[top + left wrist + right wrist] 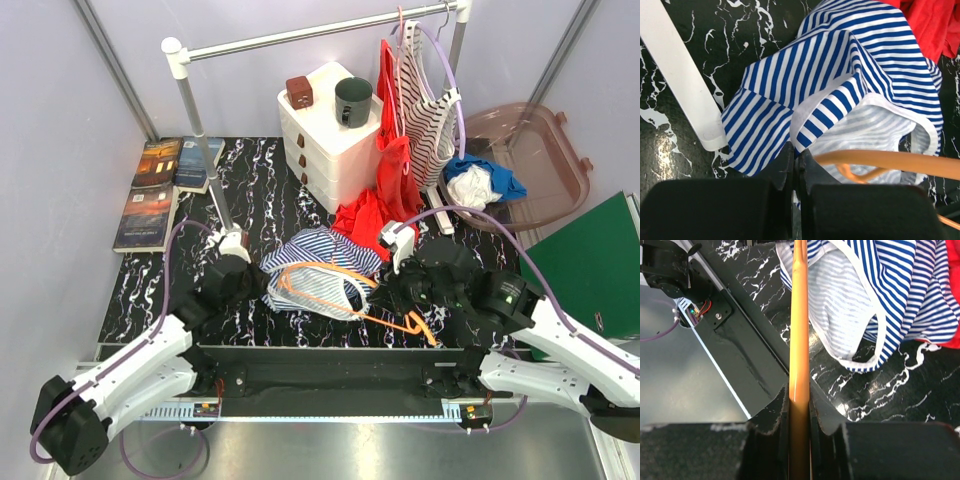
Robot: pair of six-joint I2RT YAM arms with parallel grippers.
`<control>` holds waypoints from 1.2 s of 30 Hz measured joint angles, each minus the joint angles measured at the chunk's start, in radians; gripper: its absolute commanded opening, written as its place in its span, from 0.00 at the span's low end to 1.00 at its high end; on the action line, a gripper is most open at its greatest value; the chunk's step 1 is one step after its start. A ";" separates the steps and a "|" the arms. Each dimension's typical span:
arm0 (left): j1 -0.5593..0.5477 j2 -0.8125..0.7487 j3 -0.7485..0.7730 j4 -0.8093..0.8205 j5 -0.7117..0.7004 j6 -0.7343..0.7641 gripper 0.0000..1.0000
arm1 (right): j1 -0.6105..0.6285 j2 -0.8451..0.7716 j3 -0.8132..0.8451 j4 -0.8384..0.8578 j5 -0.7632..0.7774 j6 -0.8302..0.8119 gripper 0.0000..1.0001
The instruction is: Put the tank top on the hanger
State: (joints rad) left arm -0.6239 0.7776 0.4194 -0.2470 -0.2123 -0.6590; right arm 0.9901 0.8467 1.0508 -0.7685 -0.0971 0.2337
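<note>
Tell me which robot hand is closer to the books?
Left. The left gripper is a short way from the books; the right gripper is beyond the tank top, farther off.

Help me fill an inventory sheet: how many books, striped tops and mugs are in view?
Flat-lying paperback books: 3
Striped cloth tops, the navy-blue-and-white tank top and the dark-red-and-white hanging top: 2
Dark green mug: 1
Total: 6
</note>
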 measured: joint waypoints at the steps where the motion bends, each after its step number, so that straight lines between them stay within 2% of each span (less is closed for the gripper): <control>1: 0.001 -0.004 0.005 -0.007 0.010 0.001 0.00 | 0.000 0.000 -0.013 0.021 -0.003 -0.002 0.00; 13: 0.004 -0.087 0.119 -0.080 0.150 0.023 0.00 | 0.000 -0.002 -0.177 0.286 -0.005 -0.008 0.00; 23: 0.004 -0.055 0.254 -0.069 0.269 0.033 0.00 | 0.000 -0.002 -0.330 0.557 -0.025 0.026 0.00; 24: 0.004 -0.050 0.256 -0.053 0.278 0.035 0.04 | 0.000 -0.002 -0.338 0.579 -0.024 0.027 0.00; 25: 0.004 -0.049 0.256 -0.042 0.287 0.035 0.14 | 0.000 -0.002 -0.346 0.599 -0.022 0.029 0.00; 26: 0.004 -0.048 0.255 -0.035 0.298 0.038 0.28 | 0.000 -0.002 -0.355 0.618 -0.021 0.033 0.00; 27: 0.004 -0.048 0.254 -0.031 0.304 0.043 0.64 | 0.000 -0.003 -0.362 0.632 -0.020 0.034 0.00; 28: 0.004 -0.048 0.253 -0.022 0.311 0.047 0.78 | 0.000 -0.003 -0.369 0.645 -0.020 0.036 0.00; 30: 0.005 -0.050 0.252 -0.021 0.319 0.055 0.99 | 0.000 -0.015 -0.384 0.660 -0.019 0.040 0.00; 36: 0.005 -0.128 0.251 -0.091 0.298 0.088 0.99 | 0.000 -0.041 -0.389 0.666 -0.018 0.046 0.00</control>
State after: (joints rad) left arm -0.6193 0.6495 0.6708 -0.3382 0.0856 -0.5709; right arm 0.9901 0.8059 0.6613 -0.1020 -0.1150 0.2794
